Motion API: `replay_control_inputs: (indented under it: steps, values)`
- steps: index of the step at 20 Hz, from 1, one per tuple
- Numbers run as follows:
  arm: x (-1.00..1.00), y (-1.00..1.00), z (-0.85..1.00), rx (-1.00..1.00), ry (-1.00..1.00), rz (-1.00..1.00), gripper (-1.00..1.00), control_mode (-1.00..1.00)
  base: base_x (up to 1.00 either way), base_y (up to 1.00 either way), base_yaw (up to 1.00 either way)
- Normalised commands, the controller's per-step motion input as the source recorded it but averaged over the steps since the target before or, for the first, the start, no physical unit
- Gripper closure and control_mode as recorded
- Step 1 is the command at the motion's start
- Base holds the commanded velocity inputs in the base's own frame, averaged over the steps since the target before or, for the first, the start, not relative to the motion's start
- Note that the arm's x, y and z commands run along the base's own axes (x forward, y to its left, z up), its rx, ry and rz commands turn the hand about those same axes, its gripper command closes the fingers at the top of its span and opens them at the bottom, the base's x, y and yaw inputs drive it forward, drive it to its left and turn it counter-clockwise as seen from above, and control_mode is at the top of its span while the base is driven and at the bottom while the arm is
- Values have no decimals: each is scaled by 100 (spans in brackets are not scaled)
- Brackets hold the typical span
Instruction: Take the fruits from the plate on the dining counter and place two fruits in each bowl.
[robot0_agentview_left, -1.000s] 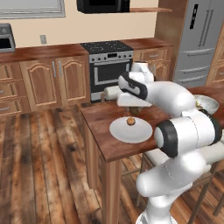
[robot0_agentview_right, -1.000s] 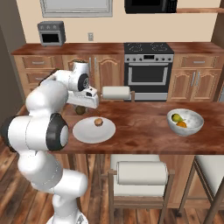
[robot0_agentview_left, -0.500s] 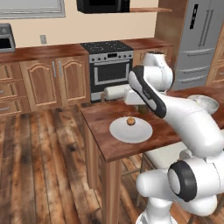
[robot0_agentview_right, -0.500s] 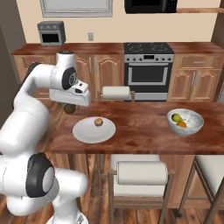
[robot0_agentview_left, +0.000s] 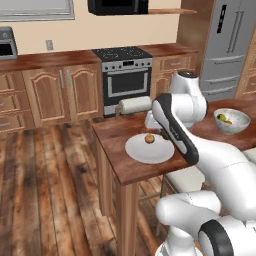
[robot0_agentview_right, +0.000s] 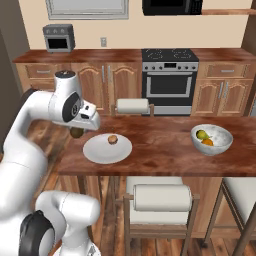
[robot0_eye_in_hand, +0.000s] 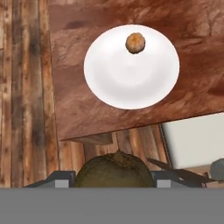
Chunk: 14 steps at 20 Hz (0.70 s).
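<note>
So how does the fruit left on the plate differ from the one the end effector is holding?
The tan-orange fruit rests on the plate; the dark olive-brown fruit is held in the end effector, lifted off the counter. The first is lighter and orange-toned, the second dull olive. Both are small and roundish.

Tabletop is dark reddish wood, grainy with a glossy sheen. The plate looks like smooth glazed ceramic, pale and a bit shiny. Tan-orange fruit has a bumpy matt skin, and the olive-brown fruit looks dull and rough. Floor is streaky worn wooden planks. The bowl is glossy and pale.
</note>
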Motion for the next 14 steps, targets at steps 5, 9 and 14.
replay_control_inputs:
  steps: [5, 9, 14]
  values:
    - [-20, 0, 0, 0, -1, 0, 100, -100, 0, 0, 0]
    - [-32, -7, 0, 0, -4, 0, 100, 100, -11, -7, 0]
    - [0, 0, 0, 0, 0, 0, 100, 100, -71, -67, 0]
